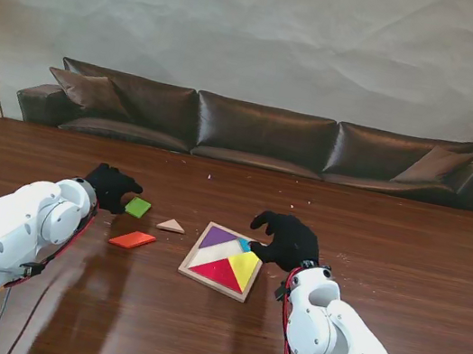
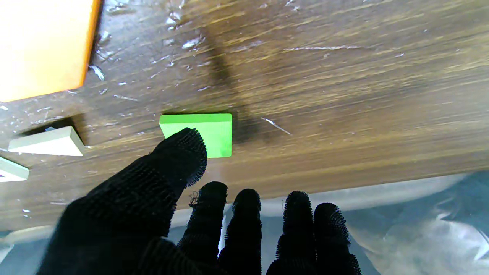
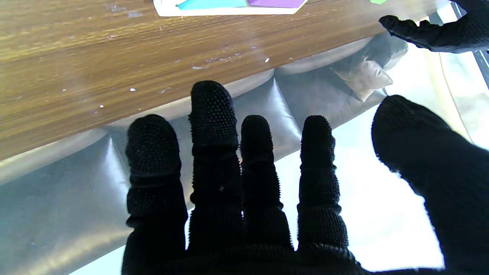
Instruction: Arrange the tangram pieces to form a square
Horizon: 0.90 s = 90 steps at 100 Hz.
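The green piece (image 1: 138, 207) lies flat on the counter (image 1: 406, 253), well left of the tray (image 1: 196, 262). The left hand (image 1: 111, 187) hovers just beside it, fingers apart, empty; a shallow pinch could skid it away. The right hand (image 1: 285, 239), spread, risks nudging the tray.

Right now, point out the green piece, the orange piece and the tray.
green piece (image 1: 138, 207), stand view, middle of its top face
orange piece (image 1: 132, 239), stand view, middle of its top face
tray (image 1: 189, 265), stand view, pale left rim

Tray (image 1: 194, 263) is white, holding purple (image 1: 218, 237), red (image 1: 218, 272), yellow (image 1: 244, 268) and cyan (image 1: 244, 245) pieces. Loose pieces: green (image 1: 138, 207), orange (image 1: 132, 239), tan (image 1: 171, 225). Gloves (image 1: 287, 241) black; table (image 1: 389, 250) brown.
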Each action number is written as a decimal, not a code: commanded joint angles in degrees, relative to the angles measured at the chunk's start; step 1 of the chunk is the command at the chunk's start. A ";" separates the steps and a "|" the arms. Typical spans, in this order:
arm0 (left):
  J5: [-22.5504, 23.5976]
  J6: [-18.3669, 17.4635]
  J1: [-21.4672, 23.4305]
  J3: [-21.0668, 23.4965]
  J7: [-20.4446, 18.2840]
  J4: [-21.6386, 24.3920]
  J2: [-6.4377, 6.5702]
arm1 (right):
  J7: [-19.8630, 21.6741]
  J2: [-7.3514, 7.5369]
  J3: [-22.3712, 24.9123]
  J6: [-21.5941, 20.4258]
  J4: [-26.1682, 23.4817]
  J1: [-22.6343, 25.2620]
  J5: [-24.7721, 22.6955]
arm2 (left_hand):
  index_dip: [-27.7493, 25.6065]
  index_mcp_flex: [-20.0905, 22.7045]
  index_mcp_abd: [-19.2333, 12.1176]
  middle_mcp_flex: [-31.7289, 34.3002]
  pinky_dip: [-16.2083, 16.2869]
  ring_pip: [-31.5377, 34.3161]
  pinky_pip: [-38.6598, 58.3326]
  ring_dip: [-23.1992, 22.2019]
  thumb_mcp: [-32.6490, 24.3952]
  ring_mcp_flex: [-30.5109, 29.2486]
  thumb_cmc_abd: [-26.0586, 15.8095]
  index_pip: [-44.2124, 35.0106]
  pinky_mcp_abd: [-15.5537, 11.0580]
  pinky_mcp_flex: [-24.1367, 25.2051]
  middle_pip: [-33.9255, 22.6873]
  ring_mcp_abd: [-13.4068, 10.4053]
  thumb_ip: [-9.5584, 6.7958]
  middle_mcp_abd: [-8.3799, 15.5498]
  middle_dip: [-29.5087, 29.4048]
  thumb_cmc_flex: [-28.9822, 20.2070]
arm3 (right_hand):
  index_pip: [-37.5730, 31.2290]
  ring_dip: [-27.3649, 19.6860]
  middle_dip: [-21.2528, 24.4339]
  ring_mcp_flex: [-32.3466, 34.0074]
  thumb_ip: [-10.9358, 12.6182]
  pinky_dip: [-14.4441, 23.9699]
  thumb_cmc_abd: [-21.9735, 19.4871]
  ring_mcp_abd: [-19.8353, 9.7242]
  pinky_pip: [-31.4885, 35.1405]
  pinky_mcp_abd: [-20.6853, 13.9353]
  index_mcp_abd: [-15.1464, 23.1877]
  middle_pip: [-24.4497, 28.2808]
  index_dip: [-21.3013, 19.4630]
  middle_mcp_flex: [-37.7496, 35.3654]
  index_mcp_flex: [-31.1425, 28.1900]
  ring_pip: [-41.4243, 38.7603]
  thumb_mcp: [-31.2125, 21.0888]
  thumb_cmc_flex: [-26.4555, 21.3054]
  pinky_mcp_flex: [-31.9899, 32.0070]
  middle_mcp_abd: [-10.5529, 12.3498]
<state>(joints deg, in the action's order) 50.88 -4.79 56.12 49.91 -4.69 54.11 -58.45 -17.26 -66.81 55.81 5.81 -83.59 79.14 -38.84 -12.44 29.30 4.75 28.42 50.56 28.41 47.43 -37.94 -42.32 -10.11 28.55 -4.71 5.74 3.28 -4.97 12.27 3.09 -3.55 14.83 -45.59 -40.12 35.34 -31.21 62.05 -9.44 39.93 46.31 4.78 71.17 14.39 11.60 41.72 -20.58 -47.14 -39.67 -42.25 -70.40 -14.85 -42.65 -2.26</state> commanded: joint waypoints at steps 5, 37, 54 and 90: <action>-0.02 -0.78 -0.90 -0.64 -2.21 -0.25 -0.43 | 0.98 -0.19 0.09 0.04 0.32 0.31 0.30 | 0.62 -0.35 -1.21 -2.04 -0.06 -1.00 -1.40 0.65 -2.64 0.46 2.82 0.54 0.09 1.04 0.47 0.47 2.25 1.50 -1.01 -2.90 | 0.38 0.08 0.61 -0.21 -0.79 -0.14 1.13 -0.13 1.20 -0.32 -0.12 -0.49 -0.53 1.15 -1.47 -0.11 -0.80 0.14 7.94 -0.98; -2.73 -1.51 -2.33 -2.88 -3.25 -2.15 -0.72 | 0.89 -0.22 0.32 0.01 0.37 0.41 0.46 | 2.27 -0.80 -2.41 -3.53 -0.41 -3.28 -4.13 2.17 -5.55 -0.21 4.54 1.03 0.69 1.18 0.69 -0.09 2.42 2.51 -2.87 -2.65 | 0.36 0.14 0.62 -0.02 -0.75 0.36 0.92 -0.25 2.32 -0.72 -0.03 -0.43 -0.50 1.04 -1.56 -0.35 -0.76 0.02 7.55 -0.99; -3.94 -1.43 -3.77 -5.80 -1.80 -4.58 -1.15 | 0.78 -0.25 0.42 -0.21 0.49 0.42 0.63 | 2.44 -0.51 -2.70 -3.39 -0.02 -2.80 -3.56 1.90 -5.85 -1.02 4.90 0.82 0.89 0.99 0.46 -0.05 2.52 2.61 -2.95 -2.52 | 0.33 0.31 0.62 0.14 -0.73 0.59 0.92 -0.32 2.80 -0.88 -0.11 -0.41 -0.50 1.00 -1.66 -0.79 -0.81 -0.04 7.34 -1.05; -6.60 -1.47 -5.57 -9.93 1.08 -8.40 -2.18 | 0.87 -0.21 0.78 -0.13 0.67 0.49 0.68 | 2.45 0.43 -2.51 -1.76 0.19 -1.69 -1.87 1.36 -5.77 -1.96 4.24 0.13 1.22 0.77 -0.33 0.18 2.58 2.27 -2.63 -2.54 | 0.32 0.37 0.62 0.15 -0.71 0.81 0.86 -0.39 3.16 -0.90 -0.13 -0.39 -0.48 0.94 -1.87 -1.14 -0.91 -0.20 7.29 -1.03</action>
<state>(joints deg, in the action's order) 44.41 -6.08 50.47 40.01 -2.68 45.84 -60.15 -17.25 -66.84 56.59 5.74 -82.95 79.23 -38.20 -9.56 28.68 3.05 27.07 49.83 26.10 43.91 -36.29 -45.88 -11.29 31.05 -3.71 5.97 3.28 -4.98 12.27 3.21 -1.72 12.75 -46.85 -40.08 35.34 -31.20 62.05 -9.44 39.93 46.30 4.78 71.93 14.39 11.59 41.71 -20.58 -47.14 -40.89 -42.50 -70.41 -14.88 -42.65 -2.29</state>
